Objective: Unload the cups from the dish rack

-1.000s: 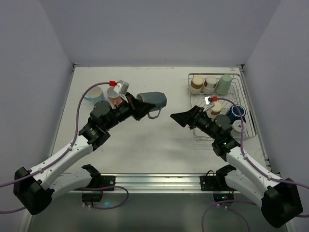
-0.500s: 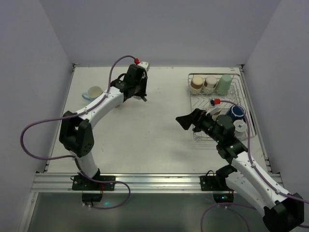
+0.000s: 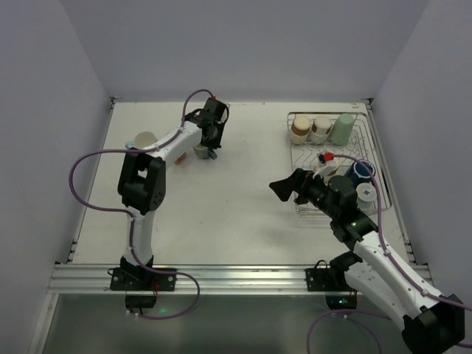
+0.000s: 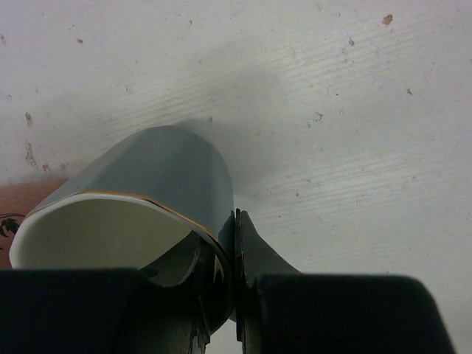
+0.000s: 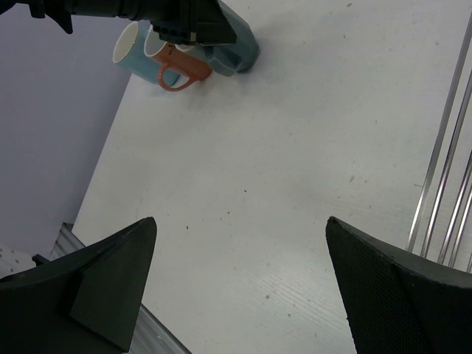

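My left gripper (image 3: pixel 209 145) is shut on the rim of a grey-teal mug (image 3: pixel 202 153), one finger inside and one outside. In the left wrist view the gripper (image 4: pixel 234 251) holds the mug (image 4: pixel 162 169) tilted, low on the white table. A salmon mug (image 5: pixel 179 70) and a light blue mug (image 3: pixel 144 139) stand just left of it. My right gripper (image 3: pixel 284 187) is open and empty over the table, left of the dish rack (image 3: pixel 375 199). Its fingers (image 5: pixel 96 280) spread wide in the right wrist view. The rack holds several mugs, among them pale green (image 3: pixel 341 127) and dark blue (image 3: pixel 359 172).
Grey walls close in the table on the left, back and right. The rack's wires (image 5: pixel 442 162) run beside my right gripper. The left arm (image 3: pixel 158 155) stretches across the back left, over the unloaded mugs. A metal rail (image 3: pixel 236 276) runs along the near edge.
My left arm has swung from the table's middle to the back left with the grey-teal mug and lowered it beside the salmon mug. The right arm has barely moved.
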Tool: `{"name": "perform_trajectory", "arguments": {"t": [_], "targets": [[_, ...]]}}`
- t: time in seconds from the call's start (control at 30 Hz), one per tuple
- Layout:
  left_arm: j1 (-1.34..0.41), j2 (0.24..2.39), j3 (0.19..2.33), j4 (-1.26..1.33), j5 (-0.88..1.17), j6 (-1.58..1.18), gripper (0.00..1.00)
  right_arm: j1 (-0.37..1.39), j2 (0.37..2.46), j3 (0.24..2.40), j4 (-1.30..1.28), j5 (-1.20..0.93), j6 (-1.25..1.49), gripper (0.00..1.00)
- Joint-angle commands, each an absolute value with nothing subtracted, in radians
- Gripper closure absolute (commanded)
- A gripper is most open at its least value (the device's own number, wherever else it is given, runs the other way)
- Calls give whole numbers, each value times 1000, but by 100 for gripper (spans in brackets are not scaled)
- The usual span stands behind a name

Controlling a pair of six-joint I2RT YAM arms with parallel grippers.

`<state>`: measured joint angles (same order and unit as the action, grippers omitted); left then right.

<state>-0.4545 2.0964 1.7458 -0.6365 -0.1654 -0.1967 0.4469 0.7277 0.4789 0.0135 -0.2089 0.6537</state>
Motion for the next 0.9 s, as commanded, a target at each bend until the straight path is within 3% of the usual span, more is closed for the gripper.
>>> {"name": "perform_trajectory", "arguments": {"t": [0.0,0.03,0.2,0.3,0.4,0.63,0.8,0.87], "targets": [[-448,2088,1816,-641,-193,-150,100,448,736,506,23,-209,630,1],[-446,2094,1818,-646,-201,-149,90,446,736,506,18,-204,630,1],[-443,2097,1819,-649,-215,-150,67,448,730,523,3,-187,626,1],[-443,2066,1815,-640,-199,-158,43,448,726,538,-32,-166,624,1],[-445,2023,1816,-634,-189,-164,31,446,733,567,-67,-135,617,1],[-451,1834,1778,-582,-86,-205,19,445,730,655,-199,47,580,1],[-474,1600,1613,-441,141,-288,16,420,752,706,-279,262,552,19],[-508,1465,1498,-359,179,-304,15,367,759,704,-291,293,549,21]]}}
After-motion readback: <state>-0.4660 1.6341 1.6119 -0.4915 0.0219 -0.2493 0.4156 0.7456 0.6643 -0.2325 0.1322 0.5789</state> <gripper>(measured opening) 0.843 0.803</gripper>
